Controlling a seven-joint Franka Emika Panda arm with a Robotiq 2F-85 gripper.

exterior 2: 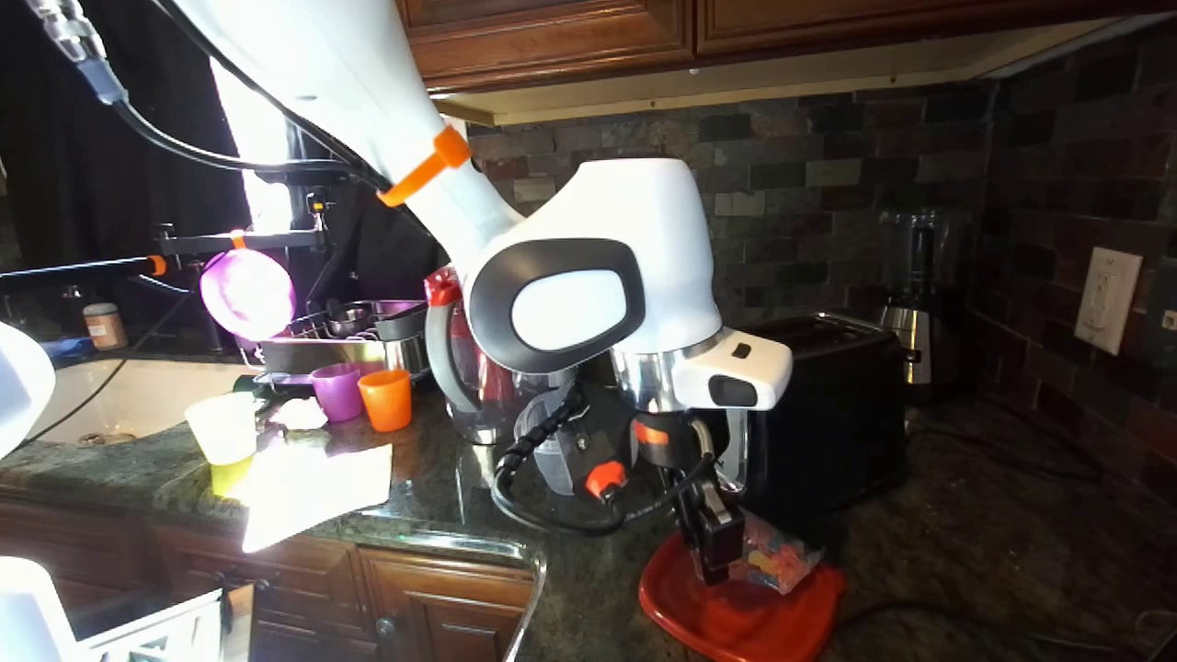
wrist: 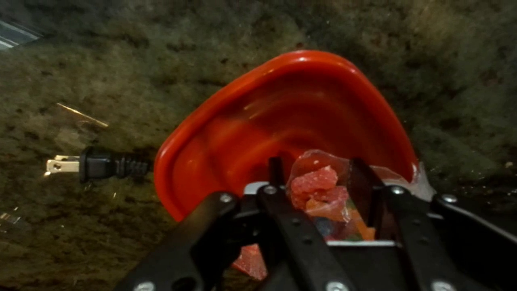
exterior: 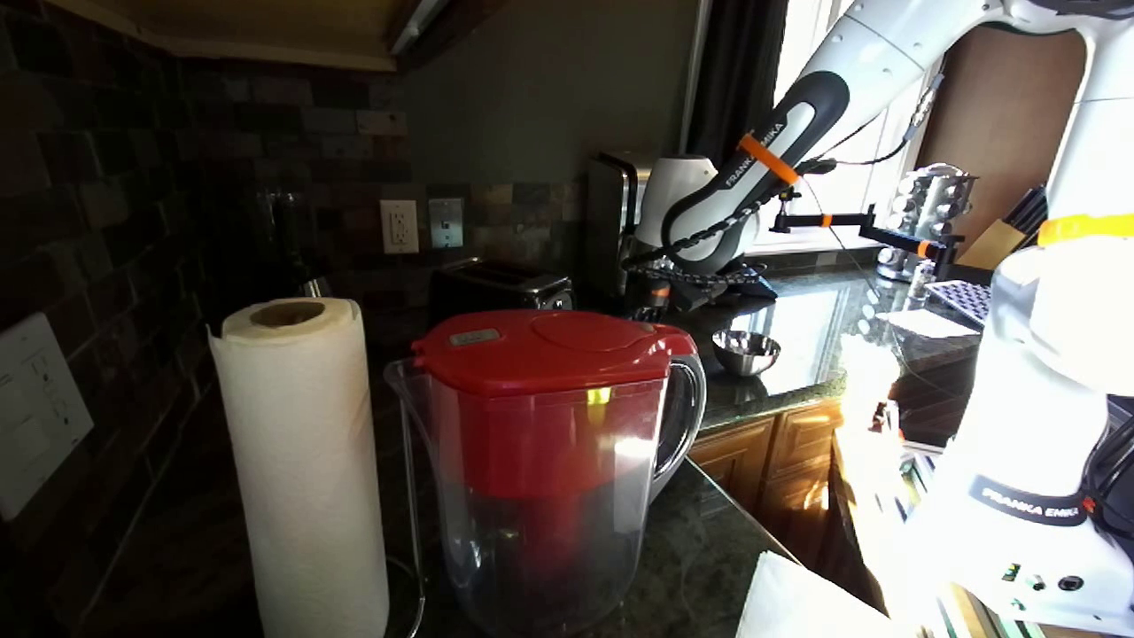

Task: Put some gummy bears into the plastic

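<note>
Robotiq gripper (wrist: 316,162) stands with its two fingers apart around part of one clear plastic bag (exterior 2: 777,556), a sliver of red beside one fingertip suggesting no firm hold yet; presumably the bag sits over the single red plate (wrist: 282,111) so its contents can drop there. At the plate's edge nearest the toaster (exterior 2: 837,423), the bag holds sugared gummies (wrist: 317,184), at least two red plus orange and darker ones, too jumbled to count; one more red piece (wrist: 251,262) shows between the gripper's links, bagged or loose I cannot tell.
</note>
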